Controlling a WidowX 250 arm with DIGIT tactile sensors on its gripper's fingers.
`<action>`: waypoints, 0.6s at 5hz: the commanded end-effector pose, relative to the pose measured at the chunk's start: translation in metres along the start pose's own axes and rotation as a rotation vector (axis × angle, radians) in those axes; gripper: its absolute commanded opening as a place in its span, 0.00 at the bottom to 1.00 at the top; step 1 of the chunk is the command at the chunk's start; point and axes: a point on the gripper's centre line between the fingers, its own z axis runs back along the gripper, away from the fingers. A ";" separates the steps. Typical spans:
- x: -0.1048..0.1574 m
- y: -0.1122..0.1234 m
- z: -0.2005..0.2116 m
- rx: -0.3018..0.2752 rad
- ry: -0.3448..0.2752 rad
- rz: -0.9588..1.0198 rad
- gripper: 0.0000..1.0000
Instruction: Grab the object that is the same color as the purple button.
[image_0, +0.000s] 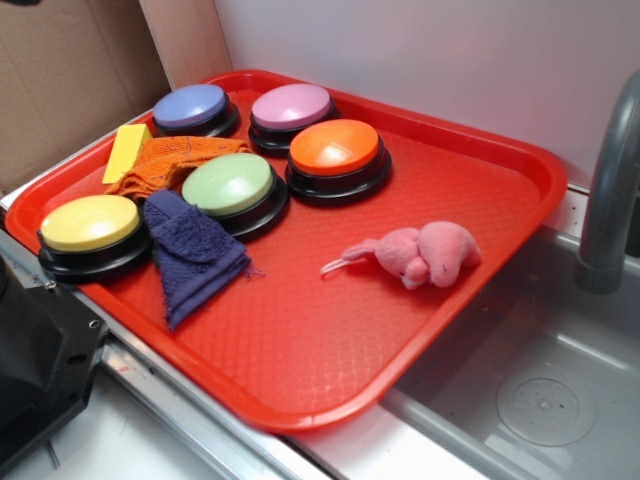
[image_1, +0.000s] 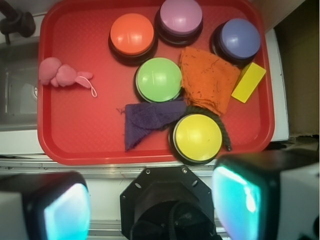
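The dark indigo cloth (image_0: 192, 252) lies folded on the red tray (image_0: 450, 200), between the yellow and green buttons. It also shows in the wrist view (image_1: 150, 120). The blue-violet purple button (image_0: 192, 107) stands at the tray's far corner and shows in the wrist view (image_1: 240, 39). My gripper (image_1: 150, 205) is open and empty. It is high up, off the tray's near edge, above the robot base (image_1: 165, 205). It does not show in the exterior view.
Lilac (image_0: 292, 107), orange (image_0: 335, 148), green (image_0: 228, 185) and yellow (image_0: 90, 223) buttons stand on the tray. An orange knitted cloth (image_0: 170, 160) and a yellow block (image_0: 126, 150) lie near the purple button. A pink plush toy (image_0: 425, 253) lies towards the sink (image_0: 540, 400) and faucet (image_0: 610, 180).
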 end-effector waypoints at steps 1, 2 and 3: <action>0.000 0.000 0.000 0.000 0.000 0.000 1.00; 0.004 -0.003 -0.012 -0.027 0.007 0.049 1.00; 0.012 -0.011 -0.039 -0.021 -0.043 0.187 1.00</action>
